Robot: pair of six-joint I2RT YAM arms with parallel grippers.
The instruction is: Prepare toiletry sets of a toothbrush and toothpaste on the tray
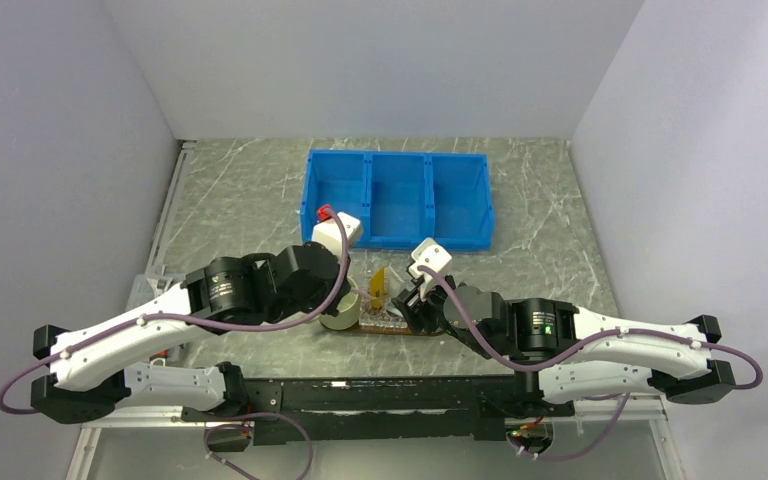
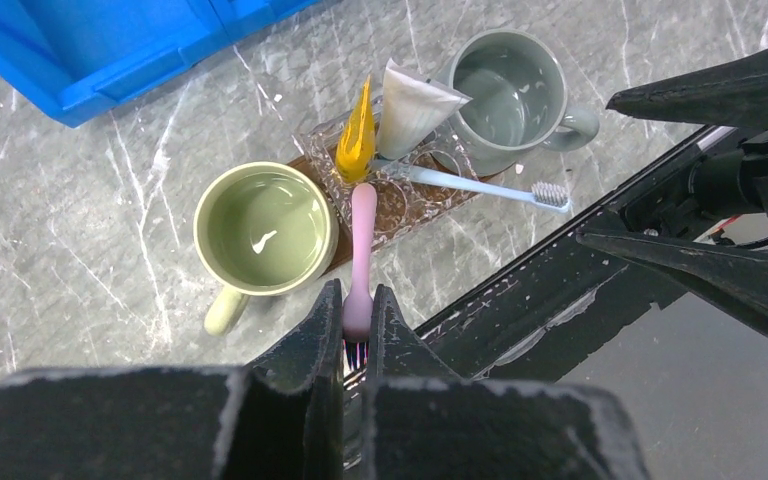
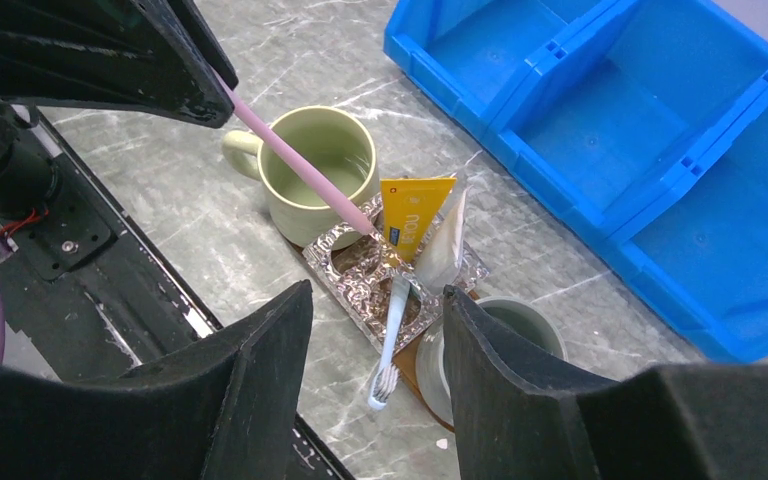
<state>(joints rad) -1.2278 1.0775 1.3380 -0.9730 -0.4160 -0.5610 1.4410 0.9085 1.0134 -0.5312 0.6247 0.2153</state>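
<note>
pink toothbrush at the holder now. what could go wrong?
1. The left gripper pinches the pink toothbrush at its bristle end; the long handle could pivot and knock the yellow tube in the clear holder.
2. The pale blue toothbrush leans far out under the open right gripper; a nudge might tip it out.

The worktop [image 2: 90, 230] looks like polished grey stone with white veins. The blue bin [image 3: 660, 130] is smooth, slightly glossy plastic. The green mug [image 2: 260, 215] and grey mug [image 2: 510, 90] show shiny glazed ceramic. The clear holder [image 2: 400, 200] is embossed and sparkly. The pink toothbrush [image 2: 362, 250] is smooth plastic, and the yellow tube [image 3: 412, 215] is glossy. The tray [image 2: 341, 250] looks like dark wood. The left tool [image 2: 358, 300] is matt, grainy black.
</note>
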